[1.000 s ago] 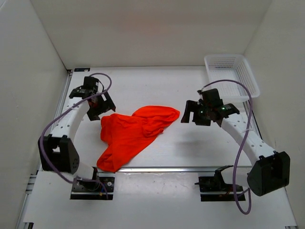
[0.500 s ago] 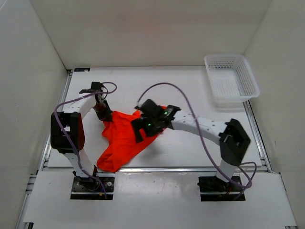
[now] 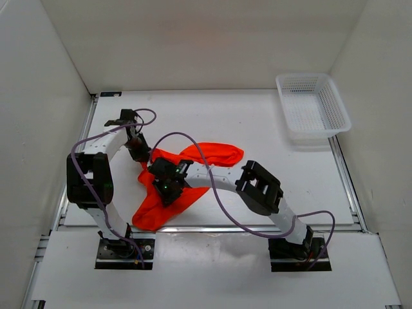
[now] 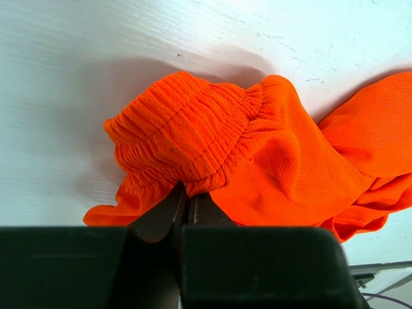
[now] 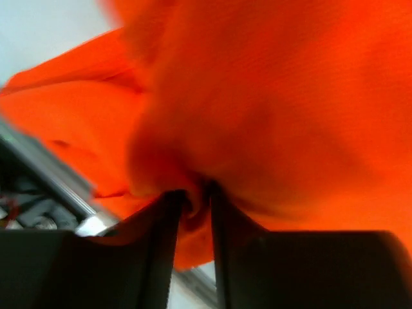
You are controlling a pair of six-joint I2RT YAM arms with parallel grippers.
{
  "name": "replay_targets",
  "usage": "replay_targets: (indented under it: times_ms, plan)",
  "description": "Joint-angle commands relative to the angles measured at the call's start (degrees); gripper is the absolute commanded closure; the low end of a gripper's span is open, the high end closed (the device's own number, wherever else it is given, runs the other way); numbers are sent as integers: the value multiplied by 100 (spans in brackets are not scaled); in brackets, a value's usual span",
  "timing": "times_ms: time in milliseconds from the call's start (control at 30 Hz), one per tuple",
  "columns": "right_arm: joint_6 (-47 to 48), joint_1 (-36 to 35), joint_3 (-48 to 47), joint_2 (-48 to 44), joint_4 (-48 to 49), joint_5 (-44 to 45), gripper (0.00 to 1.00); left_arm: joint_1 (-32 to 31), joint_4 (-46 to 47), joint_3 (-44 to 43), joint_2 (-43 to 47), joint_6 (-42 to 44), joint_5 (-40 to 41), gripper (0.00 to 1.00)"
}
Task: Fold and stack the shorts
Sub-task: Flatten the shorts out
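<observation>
Hard to read first:
- Top view: R arm is lying across the shorts (image 3: 219, 154), so we're losing the cloth's mid section under it. R gripper (image 3: 164, 187) is showing only as a dark block w/ green lights; fingertips buried.
- L gripper (image 3: 138, 149) tips are also masked from above by its own body.
- R wrist view is smeared by motion; orange is filling nearly the whole frame and no weave is readable.
- L wrist view: gripper housing is blocking the bottom third.

Grips:
- L gripper (image 4: 187, 203) is clamped tight on a fold of the ribbed waistband, at the far-left edge of the heap.
- R gripper (image 5: 196, 199) is pinching a bunch of cloth between nearly closed fingers, at the near-left part.

Shorts are sitting crumpled left of centre on the table (image 3: 270, 129), one lobe reaching right, a tail trailing near-left toward the front rail. Basket (image 3: 313, 106) is well apart, far right corner.

Vs. earlier:
- 1 s back, both grippers were spread wide and off the cloth, R one out near the basket.
- Half a sec back, R was over the right lobe; that lobe is now uncovered again, and R is sitting farther left and nearer.
</observation>
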State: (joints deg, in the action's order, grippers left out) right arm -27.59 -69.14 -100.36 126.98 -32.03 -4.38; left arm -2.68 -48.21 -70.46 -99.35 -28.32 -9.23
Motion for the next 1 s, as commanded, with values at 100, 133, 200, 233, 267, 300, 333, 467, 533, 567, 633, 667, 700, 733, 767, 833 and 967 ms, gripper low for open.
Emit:
replay_targets:
  times_ms: [100,133,200,233,267,300,333,467,533,567,633,667,700,733,767,833,967]
  plan:
    - [-220,454,436,-864,13,587,100,188,-13,-284,434,98,-210,90]
    - [-220,637,586,-1103,13,701,100,189,-66,-380,486,98,-210,90]
    - [-168,893,1052,-1917,13,1077,100,258,-180,-678,487,98,-210,90]
    - [-167,1233,1201,-2227,13,1176,100,311,-233,-819,487,98,-271,90]
    - [-89,1454,1446,-2535,13,1229,100,312,-364,-986,487,98,-272,90]
    - [-1,1961,1536,-3121,13,1229,100,312,-461,-1388,487,98,-272,90]
    - [61,2227,1606,-3396,-40,1290,100,312,-549,-1618,487,98,-324,90]
    - [543,3493,1555,-4547,-312,1291,100,312,-953,-2621,425,151,-438,90]
    - [685,4030,1501,-4804,-426,1396,100,251,-1129,-2964,495,151,-491,90]
    - [798,4336,1562,-4988,-427,1396,100,198,-1130,-3026,548,151,-492,90]
    - [852,4663,1659,-5043,-427,1396,100,14,-1130,-3027,653,99,-544,90]
    - [852,5021,1712,-5043,-427,1274,100,-74,-1130,-3027,723,37,-544,90]
    - [852,5190,1712,-4929,-427,1186,100,-249,-1130,-2974,724,37,-640,90]
    - [852,5348,1773,-4711,-366,1133,98,-347,-1060,-2904,724,-24,-719,90]
    - [852,5628,1774,-4552,-304,1063,70,-452,-955,-2904,628,-25,-833,90]
    - [791,5841,1302,-3852,-756,600,35,-750,-954,-2991,418,80,-921,51]
    - [580,5790,1306,-4013,-666,762,30,-1015,-1279,-3080,100,238,-739,9]
